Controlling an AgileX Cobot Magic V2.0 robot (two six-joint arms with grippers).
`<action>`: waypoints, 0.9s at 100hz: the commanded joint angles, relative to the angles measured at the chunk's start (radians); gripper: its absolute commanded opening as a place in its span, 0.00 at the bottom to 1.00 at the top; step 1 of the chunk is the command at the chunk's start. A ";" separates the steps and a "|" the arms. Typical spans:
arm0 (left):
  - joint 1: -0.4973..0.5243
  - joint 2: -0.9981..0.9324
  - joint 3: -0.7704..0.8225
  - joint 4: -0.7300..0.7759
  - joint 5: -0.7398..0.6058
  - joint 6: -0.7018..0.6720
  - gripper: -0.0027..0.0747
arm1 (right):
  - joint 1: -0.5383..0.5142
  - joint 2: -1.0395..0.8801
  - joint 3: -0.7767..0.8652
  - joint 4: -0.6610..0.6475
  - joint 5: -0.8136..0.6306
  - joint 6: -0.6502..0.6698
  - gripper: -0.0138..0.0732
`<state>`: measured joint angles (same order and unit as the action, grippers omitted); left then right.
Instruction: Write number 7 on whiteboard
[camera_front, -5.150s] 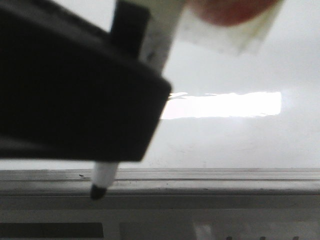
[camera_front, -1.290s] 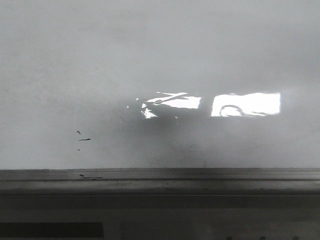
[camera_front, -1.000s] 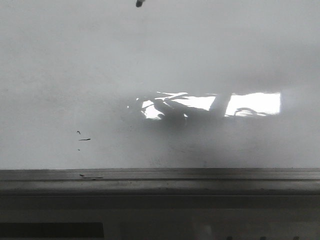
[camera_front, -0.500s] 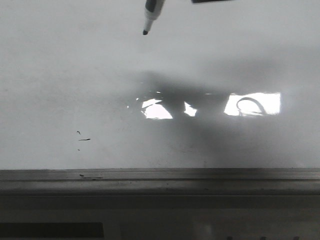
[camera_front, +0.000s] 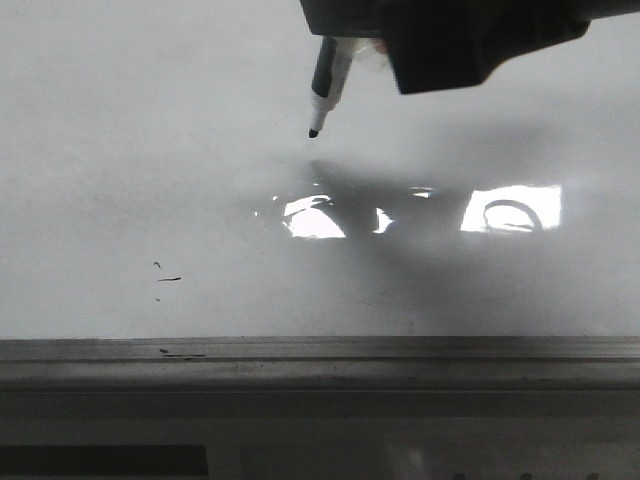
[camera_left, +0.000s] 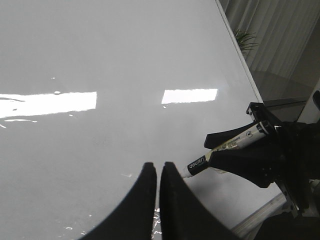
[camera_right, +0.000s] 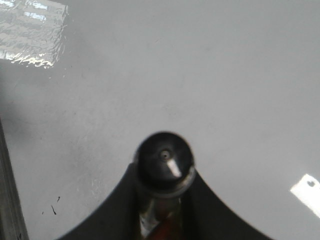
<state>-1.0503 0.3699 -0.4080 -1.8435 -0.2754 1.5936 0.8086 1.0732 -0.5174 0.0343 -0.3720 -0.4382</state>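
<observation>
The whiteboard (camera_front: 150, 150) filled the front view, glossy and grey-white, with a bright glare patch (camera_front: 510, 208) on it and a grey metal ledge (camera_front: 320, 362) along its lower edge. No number 7 was on it; only a few small black dashes (camera_front: 168, 278) sat low on the left side of the board, just above the ledge.

The right pincer (camera_front: 372, 42) came in from the top edge of the front view, closed on a marker (camera_front: 326, 80) whose dark tip (camera_front: 313, 132) pointed down toward the board. Whether the tip touched the surface could not be told. A dark shadow lay on the board below it.

In the left wrist view the left pincer (camera_left: 154, 172) hung over the board with its two black fingers (camera_left: 142, 195) nearly together and nothing between them, the marker (camera_left: 220, 150) just beside it.
</observation>
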 joint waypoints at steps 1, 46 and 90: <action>-0.006 0.006 -0.027 -0.011 0.029 -0.006 0.01 | -0.014 0.004 -0.026 0.008 -0.095 -0.008 0.11; -0.006 0.006 -0.027 -0.011 0.029 -0.006 0.01 | -0.041 0.041 -0.026 0.034 -0.109 -0.008 0.11; -0.006 0.006 -0.027 -0.011 0.029 -0.006 0.01 | -0.041 -0.059 -0.026 0.425 0.028 -0.368 0.11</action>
<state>-1.0503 0.3699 -0.4080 -1.8435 -0.2754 1.5936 0.7755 1.0458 -0.5192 0.3835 -0.3218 -0.7256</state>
